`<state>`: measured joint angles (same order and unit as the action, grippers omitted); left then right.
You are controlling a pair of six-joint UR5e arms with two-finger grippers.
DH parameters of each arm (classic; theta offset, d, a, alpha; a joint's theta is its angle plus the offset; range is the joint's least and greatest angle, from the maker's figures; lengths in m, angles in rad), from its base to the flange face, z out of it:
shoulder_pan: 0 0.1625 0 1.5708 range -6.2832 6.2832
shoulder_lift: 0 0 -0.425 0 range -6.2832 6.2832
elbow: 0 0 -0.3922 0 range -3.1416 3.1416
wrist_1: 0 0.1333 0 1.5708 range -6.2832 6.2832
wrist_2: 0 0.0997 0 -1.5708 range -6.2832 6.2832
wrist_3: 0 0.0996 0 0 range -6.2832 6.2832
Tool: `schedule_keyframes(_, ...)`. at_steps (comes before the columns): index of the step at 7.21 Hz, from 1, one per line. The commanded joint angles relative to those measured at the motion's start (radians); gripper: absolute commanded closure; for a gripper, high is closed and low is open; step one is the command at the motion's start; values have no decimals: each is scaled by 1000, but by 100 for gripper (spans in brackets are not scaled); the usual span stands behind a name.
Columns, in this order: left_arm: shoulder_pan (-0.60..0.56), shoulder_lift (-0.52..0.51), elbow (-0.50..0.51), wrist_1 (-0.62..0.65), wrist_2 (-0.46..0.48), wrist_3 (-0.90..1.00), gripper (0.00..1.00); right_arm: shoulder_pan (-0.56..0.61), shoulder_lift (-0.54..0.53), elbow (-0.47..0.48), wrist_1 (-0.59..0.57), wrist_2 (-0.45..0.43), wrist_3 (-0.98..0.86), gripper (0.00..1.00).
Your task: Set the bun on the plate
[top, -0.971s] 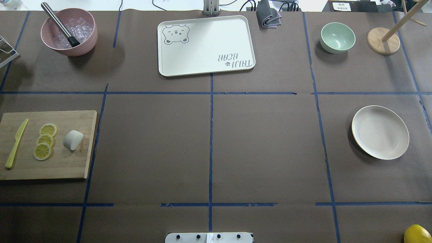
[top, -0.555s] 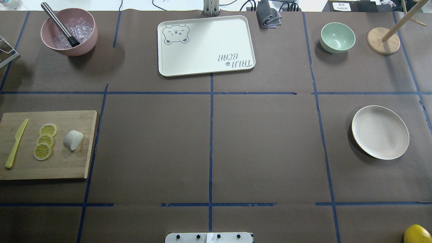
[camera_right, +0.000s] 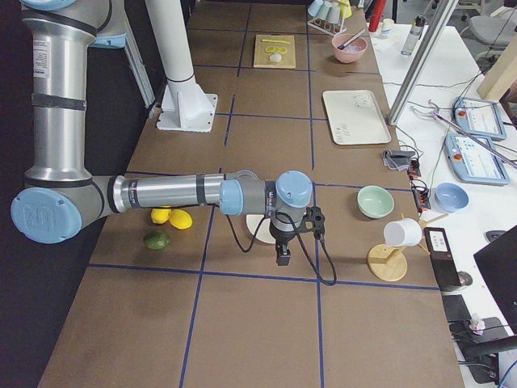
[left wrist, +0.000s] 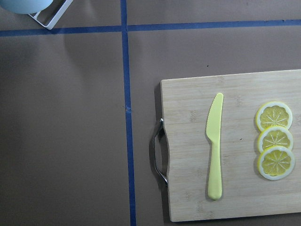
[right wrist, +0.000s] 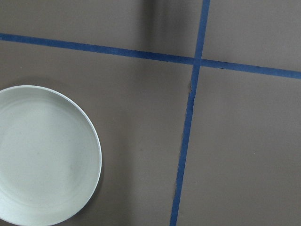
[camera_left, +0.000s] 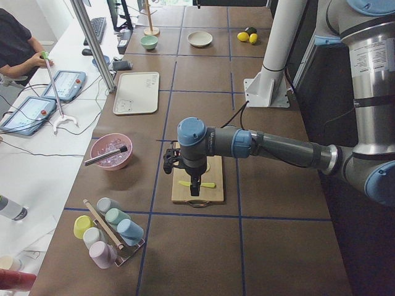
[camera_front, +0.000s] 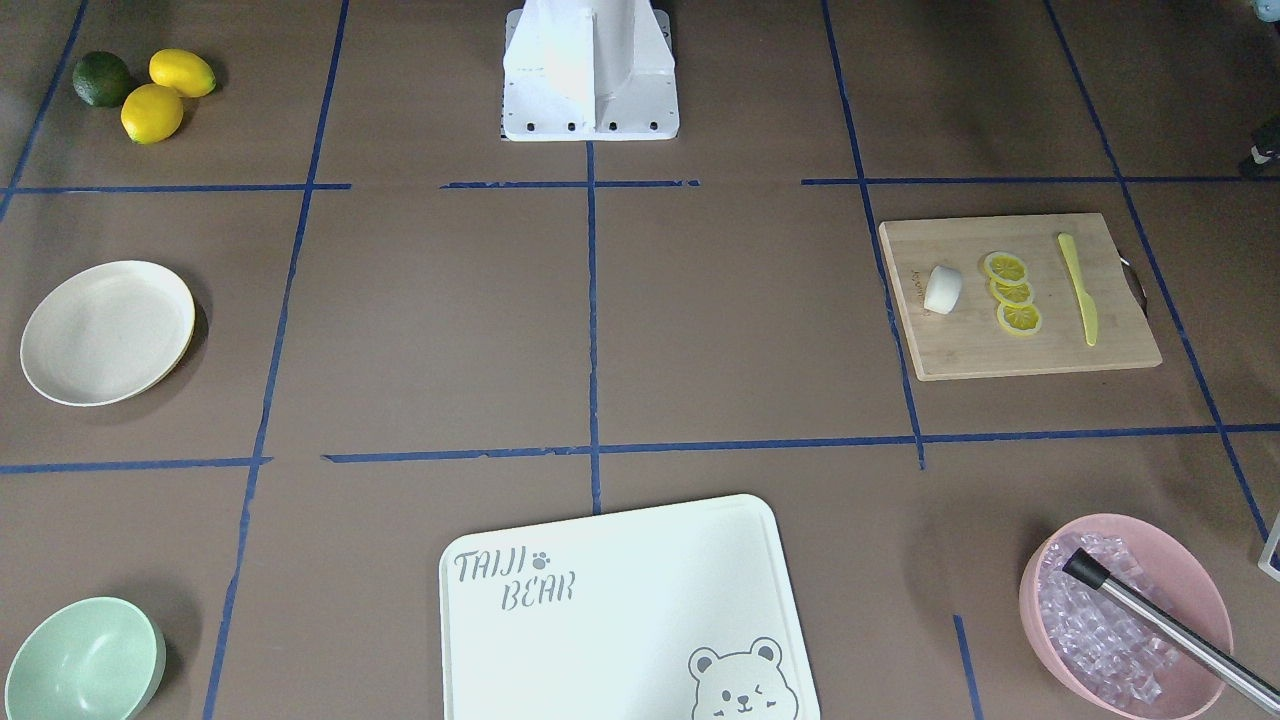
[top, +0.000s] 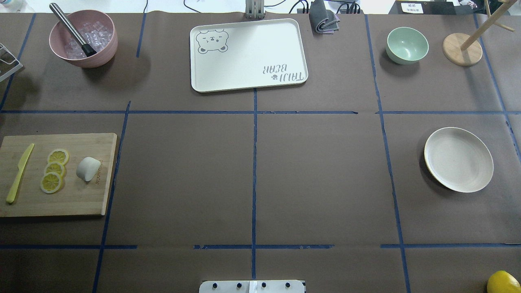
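The small white bun point(top: 88, 169) lies on a wooden cutting board point(top: 77, 201) at the table's left, beside three lemon slices point(top: 53, 170); it also shows as the bun point(camera_front: 942, 288) in the front view. The cream plate point(top: 458, 159) sits bare on the right, and the right wrist view catches that plate point(right wrist: 42, 155) at its left edge. My left gripper point(camera_left: 195, 183) hangs above the board's knife end, seen only from the side, so I cannot tell its state. My right gripper point(camera_right: 283, 255) hovers beside the plate, its state likewise unclear.
A yellow plastic knife point(top: 18, 173) lies on the board's far left. At the back stand a pink bowl of ice point(top: 83, 38), a white bear-printed tray point(top: 248, 55), a mint bowl point(top: 407, 44) and a wooden stand point(top: 462, 49). A lemon point(top: 504, 282) sits front right.
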<state>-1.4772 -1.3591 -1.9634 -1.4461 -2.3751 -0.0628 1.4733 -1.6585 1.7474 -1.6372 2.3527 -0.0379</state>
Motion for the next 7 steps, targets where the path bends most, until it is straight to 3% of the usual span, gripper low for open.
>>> schedule_keyframes(1, 0, 2, -2, -2, -3, 1, 0, -1, 3, 0, 2, 28, 0, 0)
schedule_keyframes(4, 0, 2, -6, -5, -6, 0, 0, -20, -1, -5, 61, 54, 4, 0)
schedule_keyframes(7, 0, 3, -11, -4, -7, 0, 0, -131, -6, -49, 296, 50, 399, 1)
